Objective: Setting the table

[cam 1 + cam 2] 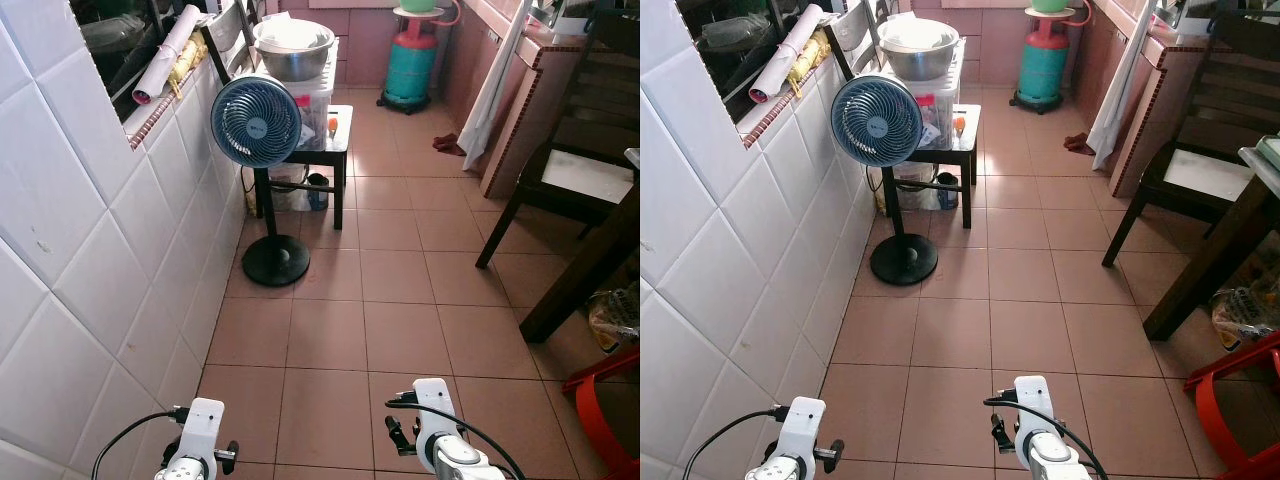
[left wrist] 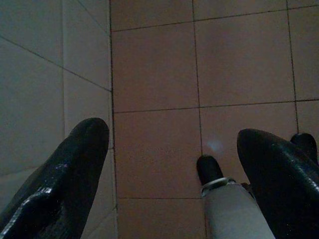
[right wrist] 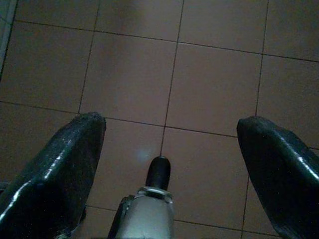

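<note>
We log, left to right: white tiled wall (image 1: 70, 300); blue pedestal fan (image 1: 256, 122); black side table (image 1: 338, 135) bearing a metal bowl (image 1: 294, 48); teal gas cylinder (image 1: 411, 60); dark chair (image 1: 580, 160); what may be the dining table's edge (image 1: 1265, 150). Left gripper (image 2: 172, 164) and right gripper (image 3: 169, 149) hang over floor tiles (image 1: 400, 330), fingers spread wide, holding nothing.

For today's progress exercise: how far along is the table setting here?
Nothing looks done yet. Both arms hang idle, the left hand and right hand open and empty above the floor tiles. Everything remains: fetching tableware and reaching the dark table on the right.
</note>
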Motion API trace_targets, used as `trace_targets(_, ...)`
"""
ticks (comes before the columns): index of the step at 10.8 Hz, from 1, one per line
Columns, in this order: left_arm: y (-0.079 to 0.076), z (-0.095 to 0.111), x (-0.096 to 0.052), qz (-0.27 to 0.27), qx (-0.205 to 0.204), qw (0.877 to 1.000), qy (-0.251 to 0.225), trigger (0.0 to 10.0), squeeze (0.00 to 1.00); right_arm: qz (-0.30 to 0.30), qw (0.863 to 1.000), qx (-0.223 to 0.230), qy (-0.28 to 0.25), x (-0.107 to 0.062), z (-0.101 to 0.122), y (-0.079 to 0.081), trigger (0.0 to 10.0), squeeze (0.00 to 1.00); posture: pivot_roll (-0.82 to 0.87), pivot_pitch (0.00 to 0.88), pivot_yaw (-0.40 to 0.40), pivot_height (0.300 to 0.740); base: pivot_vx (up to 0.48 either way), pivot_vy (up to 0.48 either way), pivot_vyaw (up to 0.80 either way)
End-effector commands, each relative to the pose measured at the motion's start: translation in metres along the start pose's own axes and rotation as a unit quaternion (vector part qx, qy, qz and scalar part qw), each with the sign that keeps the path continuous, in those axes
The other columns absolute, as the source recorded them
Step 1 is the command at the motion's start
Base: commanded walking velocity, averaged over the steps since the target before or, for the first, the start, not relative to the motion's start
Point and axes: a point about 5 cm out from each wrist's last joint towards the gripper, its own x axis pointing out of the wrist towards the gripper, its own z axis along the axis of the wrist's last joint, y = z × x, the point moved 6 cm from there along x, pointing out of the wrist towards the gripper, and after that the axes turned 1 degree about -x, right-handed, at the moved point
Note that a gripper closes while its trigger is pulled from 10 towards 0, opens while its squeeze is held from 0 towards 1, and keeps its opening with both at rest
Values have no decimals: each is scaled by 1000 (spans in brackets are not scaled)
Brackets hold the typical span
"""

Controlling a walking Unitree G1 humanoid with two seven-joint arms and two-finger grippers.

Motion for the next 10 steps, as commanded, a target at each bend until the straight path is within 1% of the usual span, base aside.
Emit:
trace_targets(1, 4, 46, 6, 0, -149, 987, -51, 10000, 0, 34, 999, -24, 14, 5, 16, 31, 10000, 0, 1, 0, -1, 740, 0, 0, 0)
trace_targets(4, 3, 44, 6, -2, -150, 988, -49, 10000, 0, 34, 999, -25, 14, 5, 15, 30, 10000, 0, -2, 0, 2, 740, 0, 0, 0)
trace_targets(5, -2, 53, 7, -13, -140, 989, -50, 10000, 0, 36, 999, 19, -11, 6, 32, 28, 10000, 0, -41, 0, 21, 740, 0, 0, 0)
trace_targets(6, -4, 53, 7, -15, -134, 990, -49, 10000, 0, 34, 999, 22, -11, 6, 33, 27, 10000, 0, -43, 0, 22, 740, 0, 0, 0)
trace_targets(7, -4, 52, 7, -15, -133, 990, -48, 10000, 0, 37, 999, 12, -12, 6, 34, 28, 10000, 0, -44, 0, 22, 740, 0, 0, 0)
trace_targets(9, -3, 53, 7, -16, -139, 989, -47, 10000, 0, 37, 999, 15, -12, 6, 36, 28, 10000, 0, -45, 0, 24, 740, 0, 0, 0)
trace_targets(10, 1, 55, 7, -16, -127, 990, -52, 10000, 0, 32, 999, 16, -29, 6, 44, 23, 10000, 0, -44, 0, 28, 740, 0, 0, 0)
